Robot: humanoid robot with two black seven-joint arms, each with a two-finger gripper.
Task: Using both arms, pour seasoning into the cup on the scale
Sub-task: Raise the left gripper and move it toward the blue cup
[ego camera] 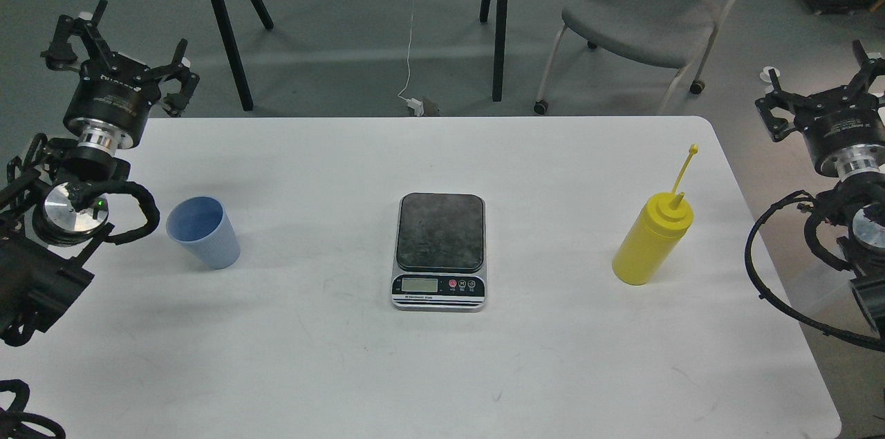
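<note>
A: From the head view, what do we have on the white table [276,356]?

B: We see the kitchen scale [440,251] at the centre of the frame, its dark weighing plate bare and its display and buttons facing the bottom edge. The light blue ribbed cup [203,231] stands upright at centre left, well apart from the scale. The yellow squeeze bottle [652,238] stands at centre right, also well apart from the scale, with its cap strap sticking up from beside the nozzle.

A: And our grippers?

B: Our left gripper [117,45] sits in the upper left of the frame, above the cup and clear of it, fingers spread wide with nothing between them. Our right gripper [826,83] is at the right edge, upper part, beyond the table's side; its fingers are also splayed apart and hold nothing, though part of it is cut off by the frame.

A: Anything behind the table?

B: A grey chair [643,17] at upper right and black stand legs [235,31] at the top.
</note>
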